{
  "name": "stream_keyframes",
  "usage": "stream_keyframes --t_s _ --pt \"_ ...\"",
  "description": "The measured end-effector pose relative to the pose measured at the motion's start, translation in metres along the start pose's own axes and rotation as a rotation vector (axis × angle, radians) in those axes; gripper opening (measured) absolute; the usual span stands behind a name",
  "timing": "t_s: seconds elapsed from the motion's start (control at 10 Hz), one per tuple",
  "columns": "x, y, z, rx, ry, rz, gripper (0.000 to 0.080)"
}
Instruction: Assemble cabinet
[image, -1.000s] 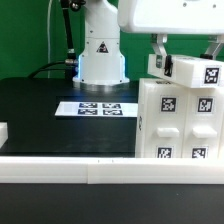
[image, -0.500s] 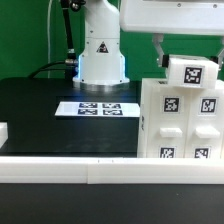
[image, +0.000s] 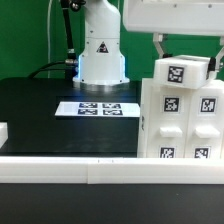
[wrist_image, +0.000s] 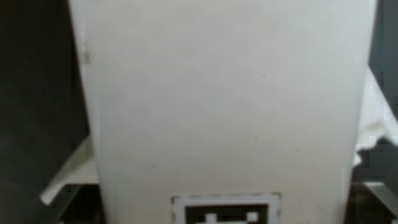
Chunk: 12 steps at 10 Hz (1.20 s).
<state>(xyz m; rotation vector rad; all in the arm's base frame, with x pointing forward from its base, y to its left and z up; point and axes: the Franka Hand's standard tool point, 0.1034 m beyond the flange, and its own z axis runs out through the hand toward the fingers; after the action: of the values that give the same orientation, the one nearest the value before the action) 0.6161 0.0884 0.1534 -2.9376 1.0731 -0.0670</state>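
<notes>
The cabinet (image: 178, 122) stands on the table (image: 40, 115), at the exterior view's right of the marker board (image: 96, 108). On its top sits a small block (image: 181, 73), clamped by the gripper (image: 184, 55) directly above.

The black bench (image: 40, 115) spreads out below the pincer (image: 183, 55) and away toward the exterior view's left. The marker board (image: 98, 108) lies flat on it, lower than the pincer and off to the exterior view's left of it, showing two rows of black-and-white tags. A long white border rail (image: 70, 168) runs across the near edge, well below the pincer, and a green wall (image: 25, 35) stands far behind.
</notes>
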Motion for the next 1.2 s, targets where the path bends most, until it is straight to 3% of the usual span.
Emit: stream_keyframes --t_s 0.3,1.2 --pt "-0.0005 0.0002 0.0002 0.050 0.039 0.333 0.0561" --pt "-0.0011 -0.0020 0.0003 0.095 -0.034 1.056 0.0578"
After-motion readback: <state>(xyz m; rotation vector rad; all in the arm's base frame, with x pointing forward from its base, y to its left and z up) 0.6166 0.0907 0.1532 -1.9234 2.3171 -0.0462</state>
